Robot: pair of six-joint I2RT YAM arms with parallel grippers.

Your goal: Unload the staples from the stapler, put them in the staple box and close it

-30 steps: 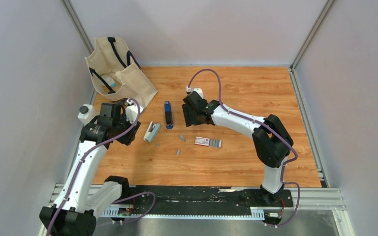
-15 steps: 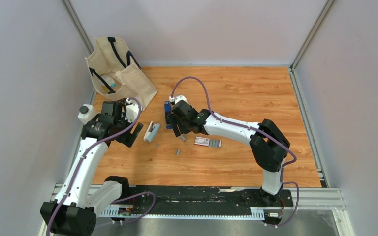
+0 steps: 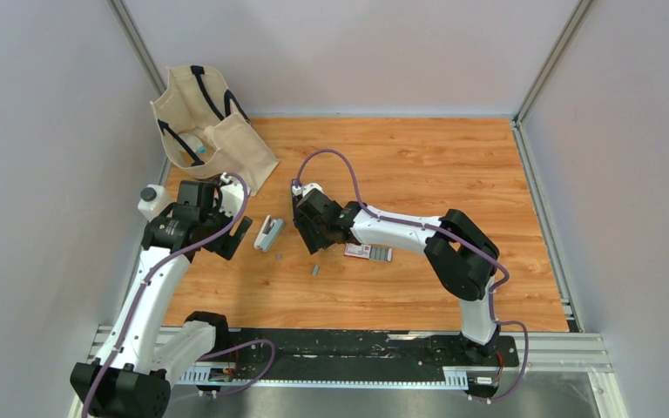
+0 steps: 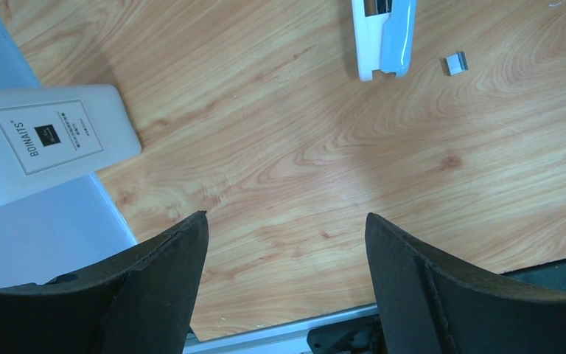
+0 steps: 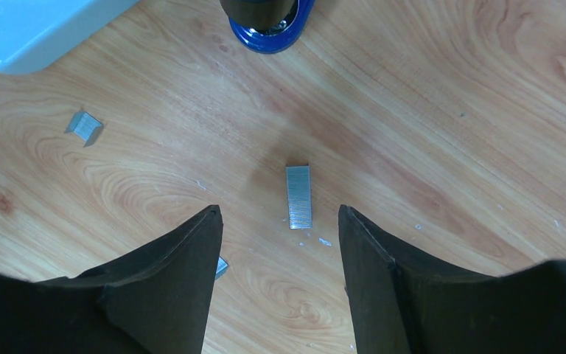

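The light grey stapler lies on the wooden table between my two grippers. It shows in the left wrist view and at the top left of the right wrist view. My right gripper is open and empty, low over the table. A short staple strip lies just ahead of its fingertips. A small staple piece lies near the stapler, also seen in the left wrist view. Another strip lies nearer the front. My left gripper is open and empty, left of the stapler.
A dark blue bar with a black end lies just beyond the right gripper. A red-and-white flat box lies to its right. A beige tote bag stands at the back left. A white bottle stands at the table's left edge.
My right gripper has swung left and toward the front, from beside the blue bar to over the loose staples near the stapler. The left arm has barely moved.
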